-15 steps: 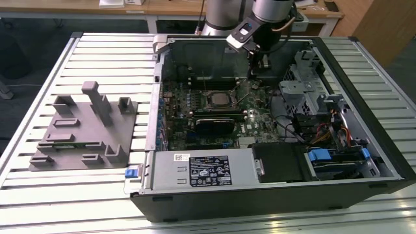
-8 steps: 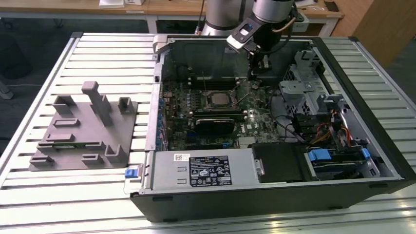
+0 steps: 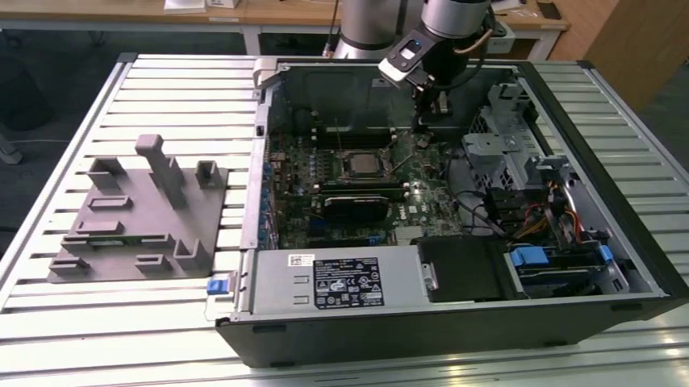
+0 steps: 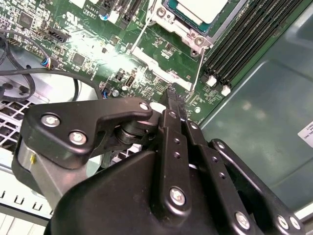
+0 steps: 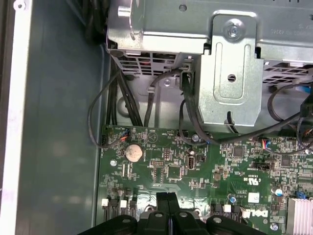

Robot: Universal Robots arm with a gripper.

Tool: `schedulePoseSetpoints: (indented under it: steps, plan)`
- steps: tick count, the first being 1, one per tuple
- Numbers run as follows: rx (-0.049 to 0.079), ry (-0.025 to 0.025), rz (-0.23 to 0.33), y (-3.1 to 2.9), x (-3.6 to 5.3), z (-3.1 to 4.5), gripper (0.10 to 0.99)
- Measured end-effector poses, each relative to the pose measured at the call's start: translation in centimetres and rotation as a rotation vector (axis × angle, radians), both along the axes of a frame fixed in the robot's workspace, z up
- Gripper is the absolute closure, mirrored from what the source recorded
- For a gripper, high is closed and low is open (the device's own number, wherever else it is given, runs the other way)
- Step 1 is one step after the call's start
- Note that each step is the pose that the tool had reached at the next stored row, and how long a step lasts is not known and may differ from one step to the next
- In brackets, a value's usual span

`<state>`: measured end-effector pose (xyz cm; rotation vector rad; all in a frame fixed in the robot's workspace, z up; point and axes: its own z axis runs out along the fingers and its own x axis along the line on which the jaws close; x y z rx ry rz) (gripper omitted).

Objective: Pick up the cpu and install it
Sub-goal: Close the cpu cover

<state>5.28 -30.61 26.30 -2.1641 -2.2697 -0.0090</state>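
"Labels on show anywhere?"

"A white sticker (image 3: 344,278) with black print lies on the power supply box (image 3: 274,284), at six o'clock inside the computer case (image 3: 635,242) in the exterior view. A second sticker (image 4: 307,131) on the case wall is cut off by the picture's edge in the second wrist view. White lettering (image 5: 254,213) sits on the motherboard (image 5: 195,161), just beside the fingers (image 5: 163,199)."

"What's hard to make out?"

"The black linkage (image 4: 146,186) covers much of the board in the second wrist view. Cables (image 5: 146,98) run behind the metal drive cage (image 5: 230,73), their ends hidden."

"And the cpu?"

"The cpu (image 4: 200,9), pale and silvery, lies flat inside the socket frame (image 4: 188,33), partly cut off, next to the memory slots (image 4: 244,39). In the exterior view that socket frame lies between seven and eight o'clock from the gripper (image 3: 423,121)."

"Fingers?"

"Clenched tip against tip with nothing between them, above the board and apart from the cpu, in both wrist views."

"Outside the case?"

"A grey block (image 3: 140,218) with upright posts stands on the slatted worktop (image 3: 64,322), at nine o'clock from the case."
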Motion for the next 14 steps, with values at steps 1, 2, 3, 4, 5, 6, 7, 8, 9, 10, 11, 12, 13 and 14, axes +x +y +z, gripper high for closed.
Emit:
schedulePoseSetpoints:
  steps: [1, 2, 3, 4, 5, 6, 7, 8, 9, 10, 11, 12, 13, 14]
  plan:
    - [0.000, -0.0001, 0.000, -0.01, 0.00, -0.03, 0.980]
    - [0.000, 0.0000, 0.000, -0.02, 0.01, -0.06, 0.980]
    - [0.000, 0.0000, 0.000, -0.04, 0.02, -0.09, 0.980]
    - [0.000, 0.0000, 0.000, -0.07, 0.03, -0.12, 0.980]
    - [0.000, 0.0000, 0.000, -0.08, 0.04, -0.16, 0.980]
    - [0.000, -0.0001, 0.000, -0.09, 0.06, -0.20, 0.980]
    - [0.000, 0.0000, 0.000, -0.11, 0.07, -0.23, 0.980]
    - [0.000, 0.0000, 0.000, -0.13, 0.09, -0.26, 0.980]
    - [0.000, 0.0000, 0.000, -0.15, 0.11, -0.29, 0.980]
    - [0.000, 0.0000, 0.000, -0.18, 0.13, -0.30, 0.980]
    - [0.000, 0.0000, 0.000, -0.22, 0.14, -0.31, 0.980]
    - [0.000, 0.0000, 0.000, -0.25, 0.15, -0.32, 0.980]
    - [0.000, 0.0000, 0.000, -0.29, 0.16, -0.33, 0.980]
    - [0.000, 0.0000, 0.000, -0.33, 0.16, -0.34, 0.980]
